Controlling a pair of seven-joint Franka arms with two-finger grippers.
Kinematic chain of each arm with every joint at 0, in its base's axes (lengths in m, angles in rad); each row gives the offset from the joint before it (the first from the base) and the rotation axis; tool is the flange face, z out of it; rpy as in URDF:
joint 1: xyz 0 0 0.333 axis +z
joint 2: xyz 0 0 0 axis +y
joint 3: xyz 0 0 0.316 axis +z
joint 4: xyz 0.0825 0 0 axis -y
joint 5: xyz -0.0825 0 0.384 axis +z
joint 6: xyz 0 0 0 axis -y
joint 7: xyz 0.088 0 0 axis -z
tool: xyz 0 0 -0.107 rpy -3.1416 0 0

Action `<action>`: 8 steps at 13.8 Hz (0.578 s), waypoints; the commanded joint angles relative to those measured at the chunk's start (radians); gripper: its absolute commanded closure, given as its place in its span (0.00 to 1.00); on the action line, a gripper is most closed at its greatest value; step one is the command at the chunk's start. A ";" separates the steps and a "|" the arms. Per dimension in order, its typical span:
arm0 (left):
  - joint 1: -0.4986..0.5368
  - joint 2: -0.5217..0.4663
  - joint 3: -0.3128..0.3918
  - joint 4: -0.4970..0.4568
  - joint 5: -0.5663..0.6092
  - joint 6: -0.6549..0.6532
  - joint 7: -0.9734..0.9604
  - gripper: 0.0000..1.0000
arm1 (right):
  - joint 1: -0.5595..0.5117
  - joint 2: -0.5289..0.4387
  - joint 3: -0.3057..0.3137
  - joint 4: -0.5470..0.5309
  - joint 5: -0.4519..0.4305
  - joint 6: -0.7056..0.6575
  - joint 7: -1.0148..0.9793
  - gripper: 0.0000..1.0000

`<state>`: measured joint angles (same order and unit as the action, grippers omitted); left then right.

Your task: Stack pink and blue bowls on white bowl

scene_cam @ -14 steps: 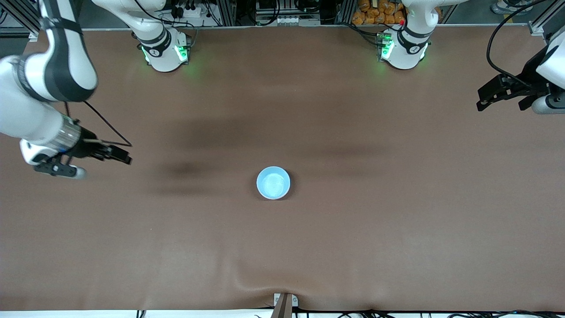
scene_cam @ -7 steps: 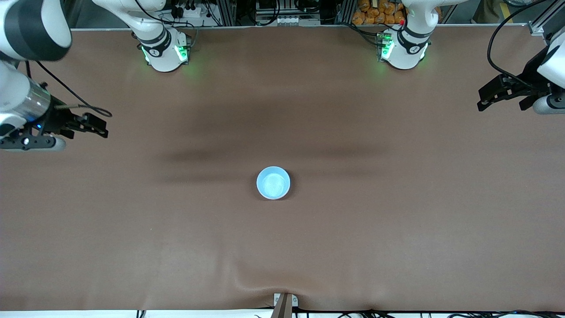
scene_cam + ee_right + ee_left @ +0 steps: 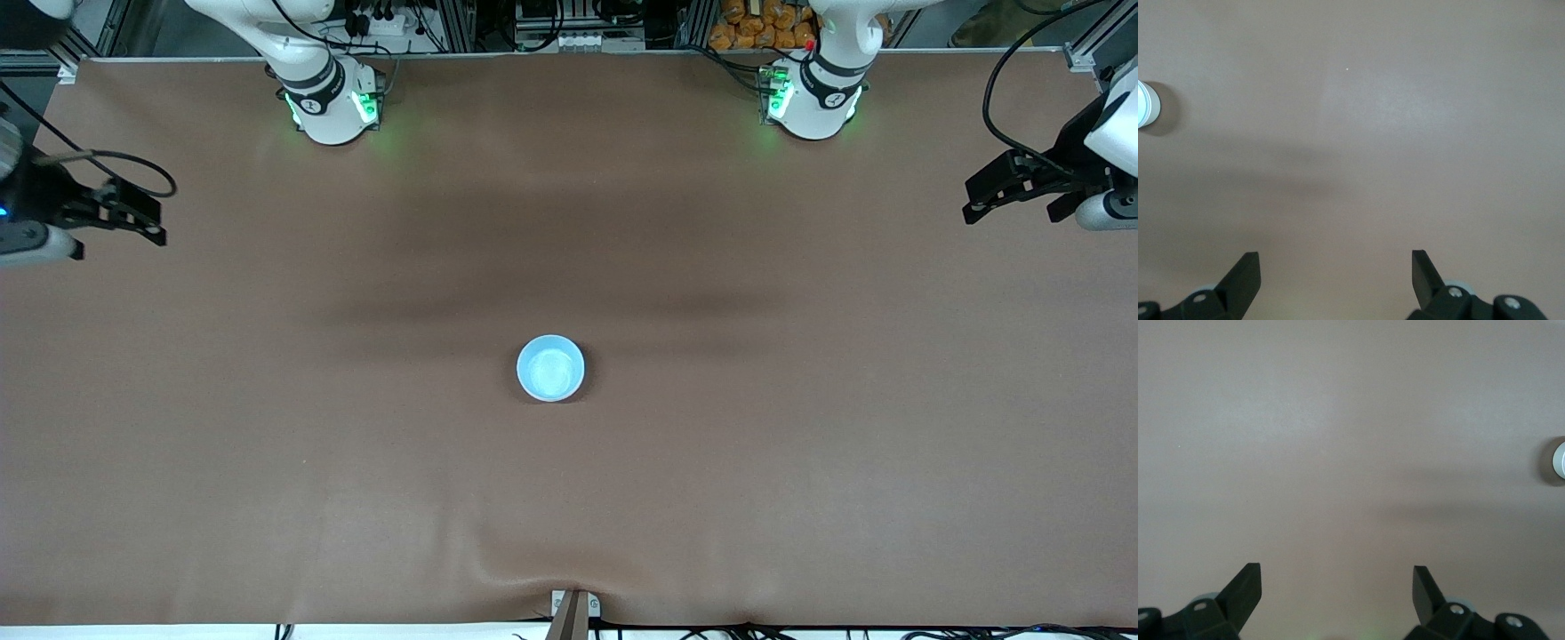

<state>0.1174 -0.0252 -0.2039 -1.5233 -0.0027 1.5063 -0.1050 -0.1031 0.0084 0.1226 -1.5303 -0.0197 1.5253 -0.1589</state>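
While stacked, blue bowl uppermost.

Brown desk covering runs the full width, with a raised wrinkle at its near edge, mid-span. A small metal bracket sits at that wrinkle. Orange packets and cables lie past the far edge.

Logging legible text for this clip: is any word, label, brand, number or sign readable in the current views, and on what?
None can be read.
Blue bowl, topmost of the stack at mid-table: plain, no marking.
Table: bare brown cover, no print.
Left gripper, right gripper: both open, empty, no legible label.
Small round marks on the two arm bases at the table's edge: too small to read.
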 commanded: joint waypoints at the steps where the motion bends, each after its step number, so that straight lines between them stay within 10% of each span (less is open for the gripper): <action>1: 0.005 -0.002 -0.005 0.011 0.012 -0.018 0.008 0.00 | -0.003 0.030 0.006 0.068 -0.003 -0.030 0.117 0.00; 8: 0.004 -0.001 -0.005 0.012 0.013 -0.018 -0.001 0.00 | -0.003 0.028 0.005 0.075 0.099 -0.037 0.272 0.00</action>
<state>0.1173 -0.0252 -0.2051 -1.5233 -0.0027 1.5063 -0.1050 -0.1023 0.0179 0.1248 -1.4889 0.0635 1.5126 0.0913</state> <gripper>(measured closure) 0.000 0.000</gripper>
